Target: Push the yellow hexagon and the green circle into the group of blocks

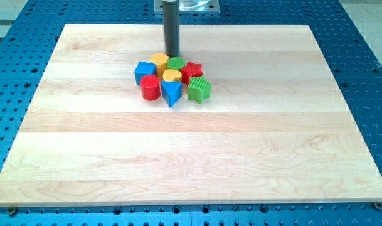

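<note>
Yellow hexagon sat at the cluster's top, touching the blue block on its left and the green circle on its right. Red cylinder, blue triangle, yellow block, red star, green block packed tight below. My tip stood just above hexagon and circle, gripping nothing.

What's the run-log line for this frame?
tip: at cluster's top edge | yellow hexagon: in group | green circle: in group | blocks: one cluster
</note>
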{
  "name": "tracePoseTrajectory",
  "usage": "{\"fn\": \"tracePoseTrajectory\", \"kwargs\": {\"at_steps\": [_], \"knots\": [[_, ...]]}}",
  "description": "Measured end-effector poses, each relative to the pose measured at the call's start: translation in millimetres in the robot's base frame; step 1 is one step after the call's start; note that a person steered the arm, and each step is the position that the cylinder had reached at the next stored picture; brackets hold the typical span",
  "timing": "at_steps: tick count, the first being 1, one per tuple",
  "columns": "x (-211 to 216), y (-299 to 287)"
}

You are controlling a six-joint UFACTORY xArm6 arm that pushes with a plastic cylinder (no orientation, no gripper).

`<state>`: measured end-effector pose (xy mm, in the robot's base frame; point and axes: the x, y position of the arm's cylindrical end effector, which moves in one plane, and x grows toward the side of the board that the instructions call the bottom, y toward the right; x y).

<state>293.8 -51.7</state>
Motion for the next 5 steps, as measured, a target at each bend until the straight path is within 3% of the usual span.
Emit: {"fn": "tracePoseTrajectory", "kwargs": {"at_steps": [2, 3, 4, 5], "knots": [[34.3, -3.4], [14.1, -27.5], [-10.3, 10.5], [6.6, 141.9]]}}
